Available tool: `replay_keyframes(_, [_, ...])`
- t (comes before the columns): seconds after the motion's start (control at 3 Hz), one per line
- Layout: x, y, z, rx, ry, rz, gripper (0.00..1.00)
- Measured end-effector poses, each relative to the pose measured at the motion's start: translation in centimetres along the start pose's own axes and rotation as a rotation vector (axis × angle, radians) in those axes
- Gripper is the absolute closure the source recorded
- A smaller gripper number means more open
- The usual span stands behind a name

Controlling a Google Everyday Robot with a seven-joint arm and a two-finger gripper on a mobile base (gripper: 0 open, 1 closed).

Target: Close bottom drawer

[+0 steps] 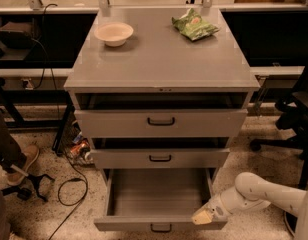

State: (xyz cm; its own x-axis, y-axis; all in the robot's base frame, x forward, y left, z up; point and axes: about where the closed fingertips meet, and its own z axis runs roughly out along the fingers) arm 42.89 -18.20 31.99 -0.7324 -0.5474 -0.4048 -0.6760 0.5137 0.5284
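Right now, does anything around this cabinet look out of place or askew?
Yes: the bottom drawer stands pulled far out. The middle drawer and top drawer sit slightly ajar, with dark gaps above each. The gripper is at the bottom drawer's front right corner. Nothing looks spilled or damaged.

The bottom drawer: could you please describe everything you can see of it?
The bottom drawer is grey and metal-looking, the lowest of three in the cabinet, and it is pulled far out. Its flat base and side walls are in view. A small black loop handle sits at the middle of its narrow front panel. The gripper is at its front right corner, apparently against the panel's top edge.
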Motion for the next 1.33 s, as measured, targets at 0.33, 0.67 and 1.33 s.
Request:
replay_keyframes(0.33, [2.5, -1.8, 2.7, 0.009, 0.031, 0.052, 0.90])
replay_keyframes(0.67, [5.3, -3.6, 5.6, 0.047, 0.094, 0.098, 1.00])
replay_keyframes(1.33, [6.3, -5.2, 7.5, 0.039, 0.056, 0.134, 1.00])
